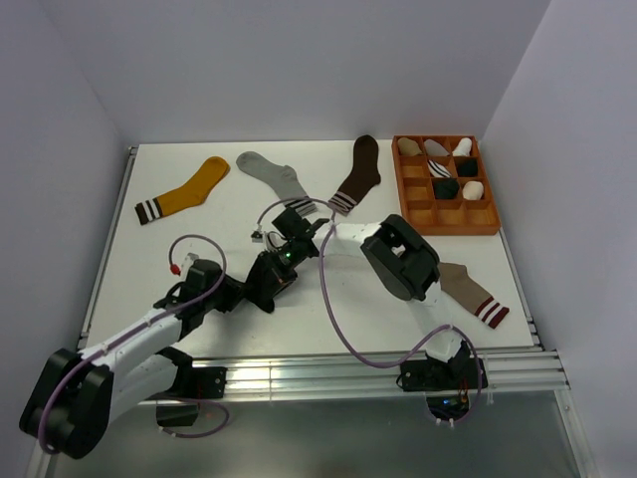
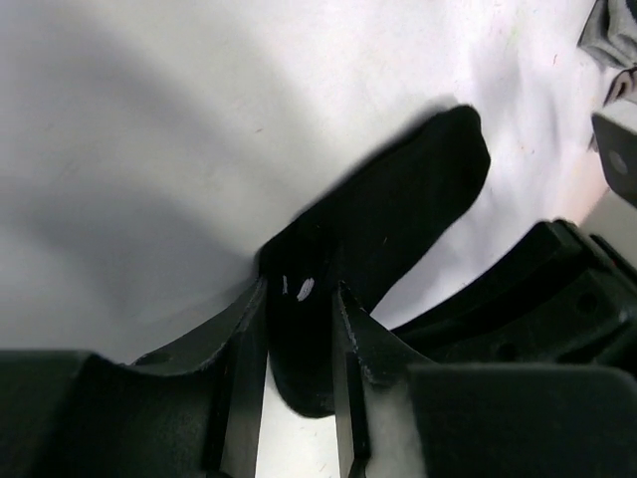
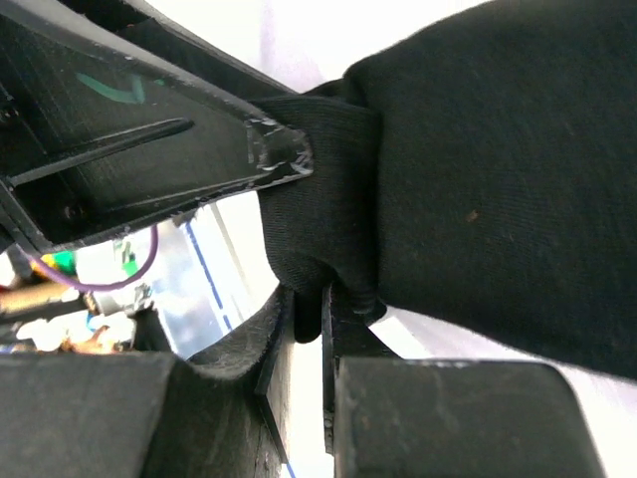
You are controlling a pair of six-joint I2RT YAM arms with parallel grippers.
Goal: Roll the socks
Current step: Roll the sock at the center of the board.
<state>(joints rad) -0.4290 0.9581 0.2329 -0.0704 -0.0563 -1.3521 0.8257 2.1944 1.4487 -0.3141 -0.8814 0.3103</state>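
We log the left claw and right claw both clamped on the black sock, roll unfinished. The taupe sock lies flat by the right edge of the worktop.

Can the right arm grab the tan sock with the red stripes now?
Probably not yet. The right gripper is shut on the black sock, and its elbow hangs over one end of the tan sock. It would need to let go first.

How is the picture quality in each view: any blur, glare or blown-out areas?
Top external: sharp, evenly lit, only soft shadows. Left wrist: black sock reads as near-featureless dark, table bright with broad soft shadows. Right wrist: sock weave crisp, background beyond blown out and blurred.
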